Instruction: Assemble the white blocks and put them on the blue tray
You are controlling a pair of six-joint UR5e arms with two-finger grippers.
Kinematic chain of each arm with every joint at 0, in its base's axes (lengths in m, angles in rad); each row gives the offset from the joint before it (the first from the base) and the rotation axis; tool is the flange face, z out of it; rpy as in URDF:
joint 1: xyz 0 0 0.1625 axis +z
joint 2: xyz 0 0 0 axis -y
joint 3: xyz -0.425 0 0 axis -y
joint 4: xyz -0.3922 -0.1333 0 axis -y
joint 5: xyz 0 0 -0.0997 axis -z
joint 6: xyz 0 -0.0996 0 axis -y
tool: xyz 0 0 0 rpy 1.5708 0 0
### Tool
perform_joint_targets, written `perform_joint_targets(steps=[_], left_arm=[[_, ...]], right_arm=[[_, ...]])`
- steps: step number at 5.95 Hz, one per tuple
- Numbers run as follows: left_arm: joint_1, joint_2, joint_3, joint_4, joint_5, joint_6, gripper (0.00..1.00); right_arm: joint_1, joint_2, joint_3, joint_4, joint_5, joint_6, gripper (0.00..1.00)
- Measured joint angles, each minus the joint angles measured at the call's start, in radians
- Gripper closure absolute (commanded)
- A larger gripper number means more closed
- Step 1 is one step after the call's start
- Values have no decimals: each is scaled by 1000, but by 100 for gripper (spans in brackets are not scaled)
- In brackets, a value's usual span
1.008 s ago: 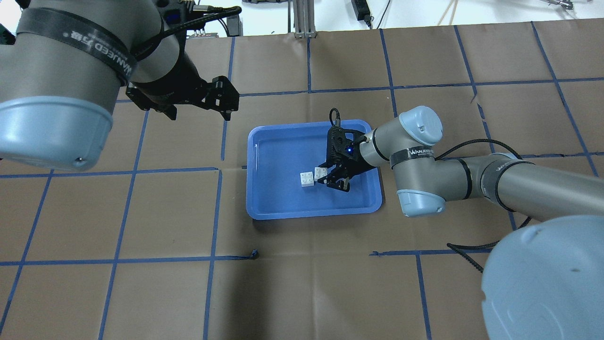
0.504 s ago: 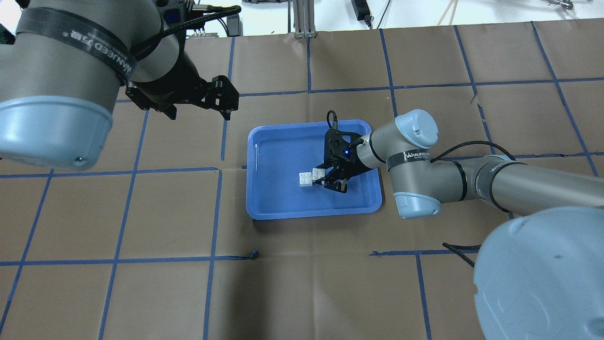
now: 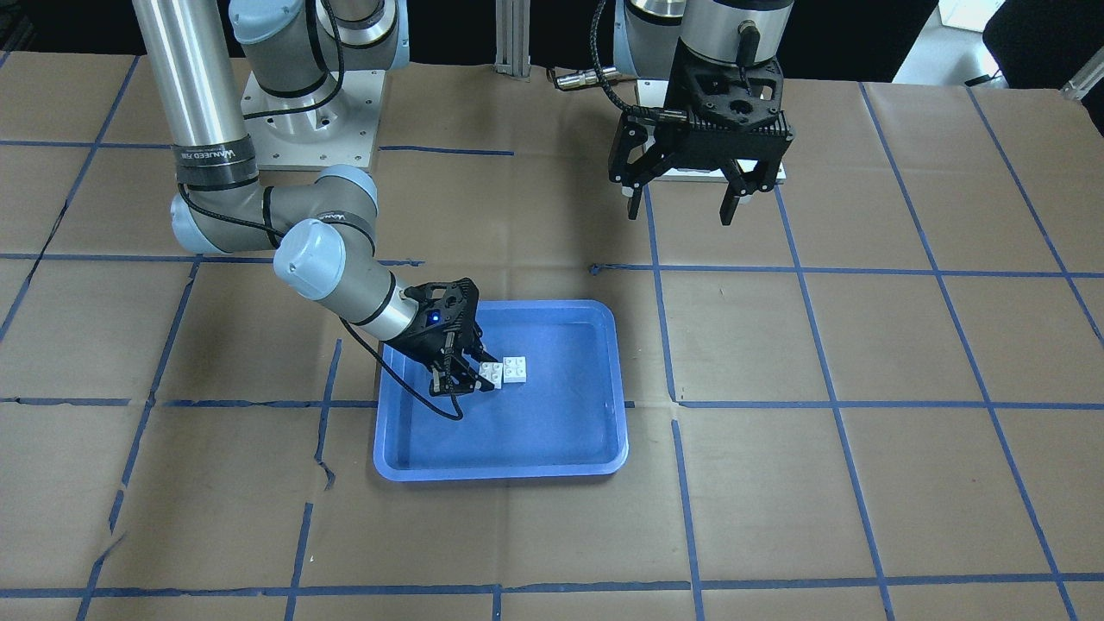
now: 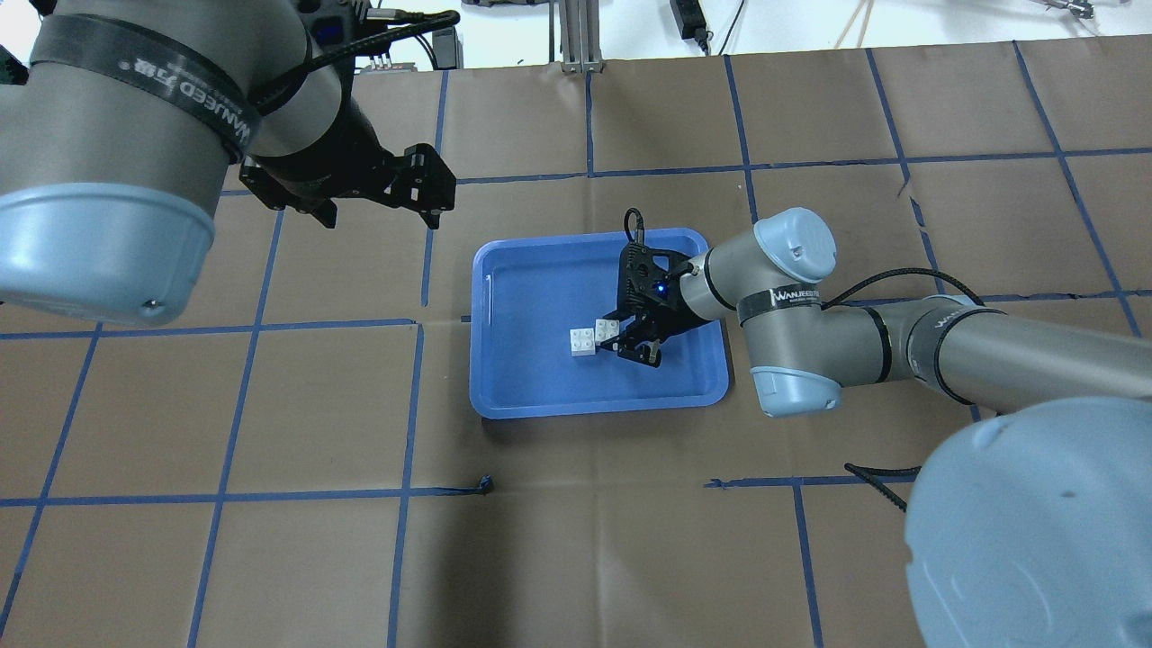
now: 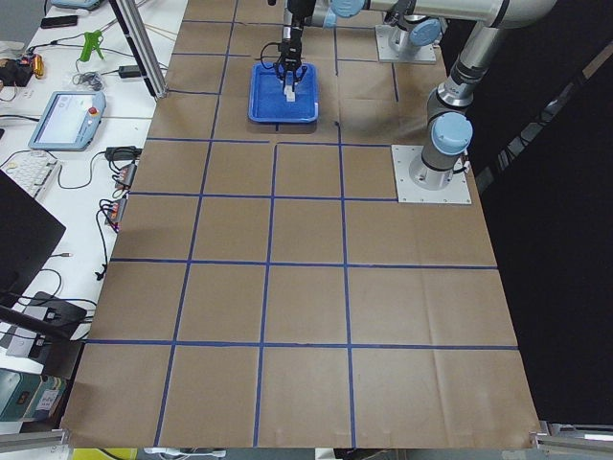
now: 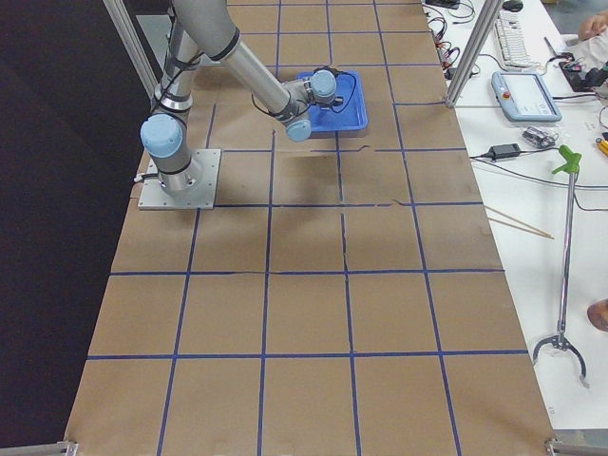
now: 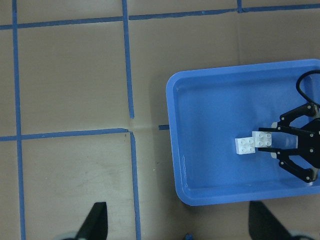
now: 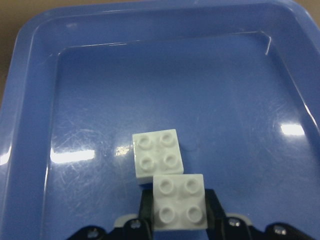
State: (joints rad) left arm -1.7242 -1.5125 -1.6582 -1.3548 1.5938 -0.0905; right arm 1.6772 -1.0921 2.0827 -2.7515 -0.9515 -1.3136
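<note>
**Loose block just left of the held one**

Gripping the held block (image 8: 178, 201) studs up in the right gripper (image 4: 624, 340), low inside the tray (image 4: 513, 270). Loose block (image 8: 156, 153) flat on the tray floor just to the left, one corner overlapped; cannot tell whether touching. Square, so no long axis. Likely calls for sliding left, then pressing down. Smooth floor, ample room. Left gripper (image 3: 680, 211) wide open, well apart, far-left.

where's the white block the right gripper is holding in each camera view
Front-facing: held white block left of centre, beside the other block.
Overhead: held white block centre, slightly right.
Exterior left: top, a white speck; blocks too small to separate.
Exterior right: hidden behind the right arm.
Left wrist: held white block right side.
Right wrist: held white block bottom centre.
Shared landmark: the blue tray under it.
</note>
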Motion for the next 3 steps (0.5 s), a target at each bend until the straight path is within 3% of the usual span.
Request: perform_joint_targets(steps=[3], left_arm=[[1,2,2,-6,0,0,1]], right_arm=[[11,2,0,0,-1,2,70]])
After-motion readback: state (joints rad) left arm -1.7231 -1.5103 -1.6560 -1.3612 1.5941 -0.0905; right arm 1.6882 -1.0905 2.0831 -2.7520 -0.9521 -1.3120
